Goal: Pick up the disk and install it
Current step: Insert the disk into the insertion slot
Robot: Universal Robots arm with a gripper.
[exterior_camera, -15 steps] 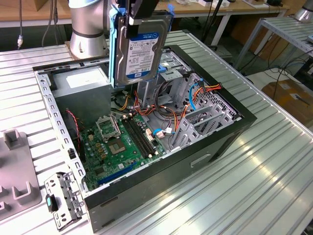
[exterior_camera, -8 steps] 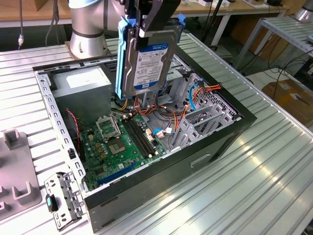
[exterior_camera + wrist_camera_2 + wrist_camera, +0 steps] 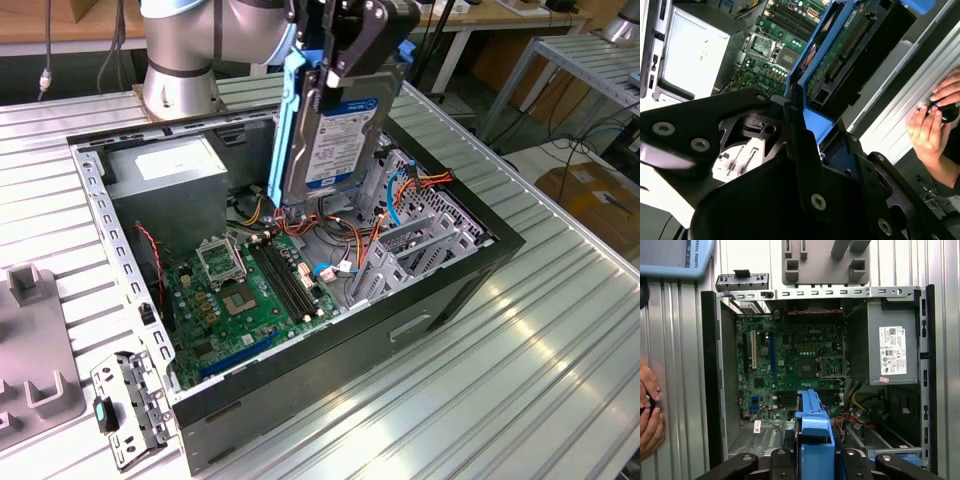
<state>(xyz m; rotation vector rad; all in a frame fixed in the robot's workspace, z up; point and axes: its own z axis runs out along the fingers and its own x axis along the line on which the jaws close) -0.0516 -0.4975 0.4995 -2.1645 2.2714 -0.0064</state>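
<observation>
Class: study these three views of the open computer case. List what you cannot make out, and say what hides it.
- Exterior view: the arm is cut off by the top edge, and the disk hides part of the case behind it.
- Second wrist view: the gripper covers the disk's near end.
- First wrist view: the hand is cut off by the edge, and what it touches is too small to tell.

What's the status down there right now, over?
Gripper jaws shut on the disk. Disk upright, hanging over the open computer case, not seated. Loose cables beneath; a person's hand rests beside the case.
</observation>
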